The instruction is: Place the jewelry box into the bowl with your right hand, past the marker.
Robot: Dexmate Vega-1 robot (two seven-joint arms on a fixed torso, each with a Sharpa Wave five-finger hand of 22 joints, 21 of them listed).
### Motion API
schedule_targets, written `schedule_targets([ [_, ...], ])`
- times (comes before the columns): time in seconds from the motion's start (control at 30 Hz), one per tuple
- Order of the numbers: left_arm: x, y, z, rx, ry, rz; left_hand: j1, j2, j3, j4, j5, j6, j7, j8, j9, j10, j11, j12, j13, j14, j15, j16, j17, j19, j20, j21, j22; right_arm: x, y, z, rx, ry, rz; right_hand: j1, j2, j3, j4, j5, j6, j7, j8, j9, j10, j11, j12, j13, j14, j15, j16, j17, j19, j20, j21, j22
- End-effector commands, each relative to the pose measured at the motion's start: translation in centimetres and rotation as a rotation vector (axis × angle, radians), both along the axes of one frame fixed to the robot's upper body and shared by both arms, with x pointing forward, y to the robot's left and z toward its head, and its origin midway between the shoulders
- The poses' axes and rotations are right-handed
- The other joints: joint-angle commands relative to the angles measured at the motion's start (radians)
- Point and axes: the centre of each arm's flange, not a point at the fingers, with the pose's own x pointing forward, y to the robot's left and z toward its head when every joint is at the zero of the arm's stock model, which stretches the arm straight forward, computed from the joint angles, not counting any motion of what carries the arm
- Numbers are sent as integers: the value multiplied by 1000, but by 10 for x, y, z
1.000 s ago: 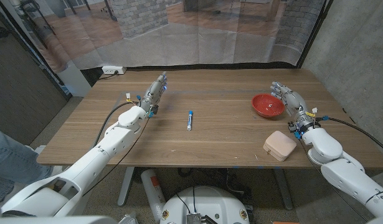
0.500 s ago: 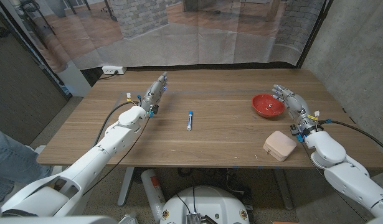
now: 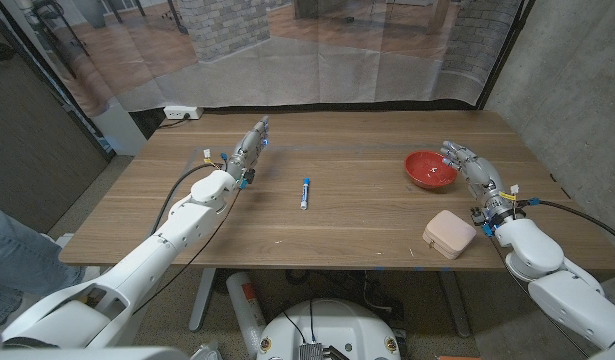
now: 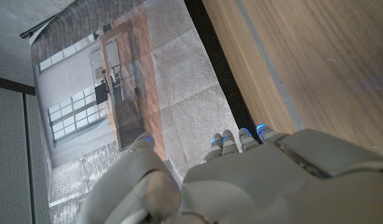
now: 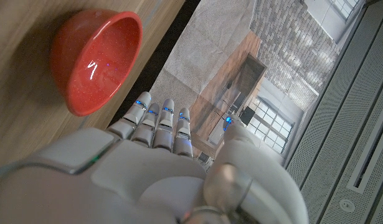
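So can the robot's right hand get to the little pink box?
Probably yes. The right hand is open and holds nothing, and the pale pink square jewelry box lies close beside that arm on the wooden table, with nothing between them.

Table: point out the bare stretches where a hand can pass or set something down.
Wide bare wood lies between the marker and the red bowl, and along the near edge between the left hand and the jewelry box. It is crowded around the right hand, bowl and box.

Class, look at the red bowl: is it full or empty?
Empty. The red bowl shows only its bare glossy inside; the jewelry box sits on the table, apart from it.
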Motion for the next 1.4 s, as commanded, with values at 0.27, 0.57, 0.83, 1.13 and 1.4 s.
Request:
schedule_targets([
  [0.27, -1, -5, 0, -1, -6, -8, 7, 7, -1, -4, -5, 10, 2, -3, 5, 4, -2, -5, 6, 8, 1, -3, 3, -6, 2, 5, 4, -27, -3, -16, -61, 6, -60, 15, -3, 3, -8, 1, 5, -11, 1, 6, 10, -5, 4, 4, 10, 1, -6, 2, 11, -30, -8, 4],
  [0.57, -3, -7, 3, 6, -13, -8, 9, 8, -2, -5, -7, 14, 2, -3, 5, 7, -4, -4, 6, 8, 2, -3, 4, -7, 6, 4, 4, -34, -2, -21, -79, 14, -67, 18, -4, 4, -10, 2, 6, -20, 0, 6, 12, -7, 3, 4, 10, 0, -8, 2, 13, -28, -14, 4],
  [0.83, -2, -9, 0, 5, -8, -8, 10, 9, -3, -6, -8, 15, 3, -3, 5, 8, -3, -5, 6, 8, 3, -3, 4, -6, 5, 4, 4, -40, 1, -22, -136, 16, -96, 21, -5, 5, -13, 3, 8, -26, 0, 7, 11, -7, 2, 4, 10, 0, -10, 1, 14, -26, -17, 5],
  [1.13, -1, -9, 0, 6, -5, -8, 11, 10, -4, -6, -9, 16, 3, -4, 5, 8, -4, -6, 6, 8, 3, -3, 4, -6, 4, 4, 4, -49, 3, -22, -175, 13, -132, 25, -7, 6, -16, 3, 7, -30, 0, 7, 11, -10, 1, 4, 10, -2, -12, 1, 15, -24, -21, 5],
  [1.4, 2, -11, 1, 9, -2, -12, 12, 11, -5, -7, -10, 16, 3, -5, 6, 8, -3, -6, 6, 8, 3, -4, 4, -6, 4, 4, 4, -55, 7, -24, -208, 12, -157, 28, -8, 6, -18, 4, 9, -33, 0, 7, 13, -10, 1, 4, 10, -2, -13, 0, 17, -24, -25, 5],
])
